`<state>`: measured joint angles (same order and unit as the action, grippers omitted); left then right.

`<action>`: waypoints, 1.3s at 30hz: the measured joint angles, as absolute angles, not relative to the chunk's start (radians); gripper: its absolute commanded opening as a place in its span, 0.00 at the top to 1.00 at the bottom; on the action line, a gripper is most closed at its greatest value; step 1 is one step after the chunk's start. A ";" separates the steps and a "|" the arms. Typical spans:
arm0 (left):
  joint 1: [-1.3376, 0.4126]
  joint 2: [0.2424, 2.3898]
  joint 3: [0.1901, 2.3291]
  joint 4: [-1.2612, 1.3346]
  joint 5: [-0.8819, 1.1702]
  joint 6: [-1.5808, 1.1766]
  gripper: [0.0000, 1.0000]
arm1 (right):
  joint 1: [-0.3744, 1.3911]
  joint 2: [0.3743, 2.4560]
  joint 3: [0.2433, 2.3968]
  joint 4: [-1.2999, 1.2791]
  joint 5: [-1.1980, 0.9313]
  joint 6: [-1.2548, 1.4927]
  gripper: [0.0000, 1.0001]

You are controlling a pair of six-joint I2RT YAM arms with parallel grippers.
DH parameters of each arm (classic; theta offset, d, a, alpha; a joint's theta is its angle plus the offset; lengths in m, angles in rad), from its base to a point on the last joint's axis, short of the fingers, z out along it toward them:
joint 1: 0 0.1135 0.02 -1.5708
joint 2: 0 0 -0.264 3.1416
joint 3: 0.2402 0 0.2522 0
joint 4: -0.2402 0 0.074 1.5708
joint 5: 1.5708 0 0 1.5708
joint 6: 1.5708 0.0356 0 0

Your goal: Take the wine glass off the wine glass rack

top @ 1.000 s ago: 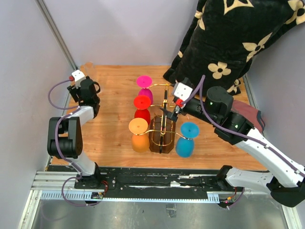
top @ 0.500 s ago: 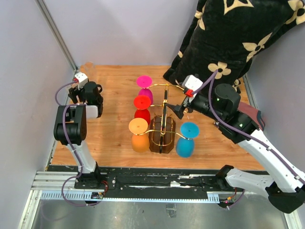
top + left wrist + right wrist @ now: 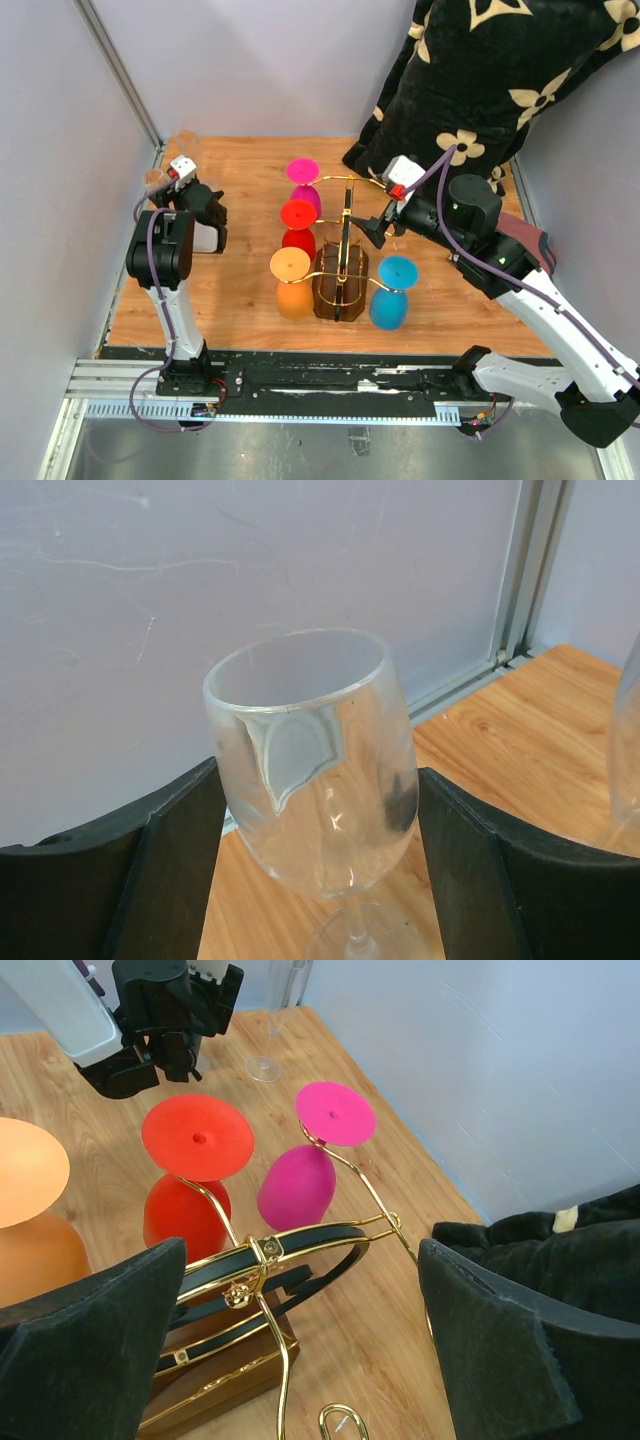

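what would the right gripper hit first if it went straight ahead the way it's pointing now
Probably the wine glass rack: its black-and-gold top loop sits centred between the fingers of the open right gripper. The red glass hangs beyond, though depth is unclear.

The wine glass is clear, smooth glass, with bright glints along its rim. My left fingers are matt black plastic. My right fingers are matt black too, slightly fuzzy at the edge. The wine glass rack is shiny gold wire on a dark brown base with a sheen. The red glass and the pink glass are opaque and smooth. The table is pale grained wood, and the black cloth looks soft.
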<state>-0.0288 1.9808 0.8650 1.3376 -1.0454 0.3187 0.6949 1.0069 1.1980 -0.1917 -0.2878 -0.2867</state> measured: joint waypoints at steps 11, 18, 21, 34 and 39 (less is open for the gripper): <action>-0.030 1.997 0.857 1.456 -1.034 0.358 0.01 | 0.681 1.006 1.188 -0.176 -0.308 -0.271 0.01; -0.030 2.011 0.857 1.484 -1.036 0.374 0.00 | 0.662 1.005 1.184 -0.176 -0.319 -0.262 0.00; -0.031 2.011 0.859 1.469 -1.039 0.372 0.00 | 0.662 1.005 1.184 -0.175 -0.324 -0.261 0.01; -0.064 1.839 1.045 0.837 -1.114 0.184 0.00 | 0.646 1.031 1.226 -0.226 -0.302 -0.178 0.11; -0.067 1.736 1.093 0.519 -1.111 0.012 0.00 | 0.639 1.073 1.312 -0.305 -0.293 -0.078 0.27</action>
